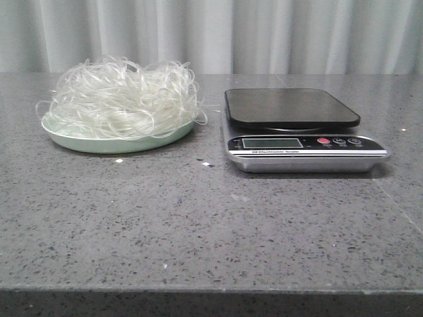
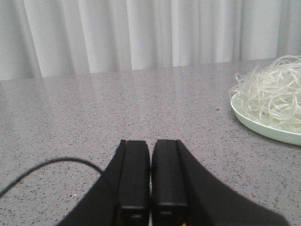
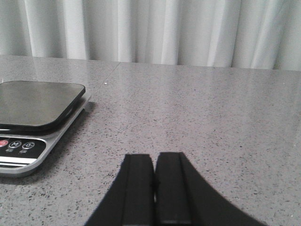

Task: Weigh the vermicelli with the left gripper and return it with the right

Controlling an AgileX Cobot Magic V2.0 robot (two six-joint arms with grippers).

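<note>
The vermicelli (image 1: 122, 98), a loose tangle of translucent whitish strands, is heaped on a pale green plate (image 1: 99, 142) at the left of the grey table. It also shows in the left wrist view (image 2: 275, 94) on the plate (image 2: 263, 128). A kitchen scale (image 1: 291, 107) with a black platform and silver front stands to the right of the plate; it also shows in the right wrist view (image 3: 40, 99). My left gripper (image 2: 151, 142) is shut and empty, low over the table, apart from the plate. My right gripper (image 3: 154, 155) is shut and empty, beside the scale. Neither gripper shows in the front view.
The scale's display (image 1: 271, 142) and buttons (image 1: 323, 140) face the front. A few small crumbs (image 1: 205, 163) lie on the table between plate and scale. A pale curtain (image 1: 211, 33) hangs behind the table. A thin black cable (image 2: 47, 165) runs beside my left gripper.
</note>
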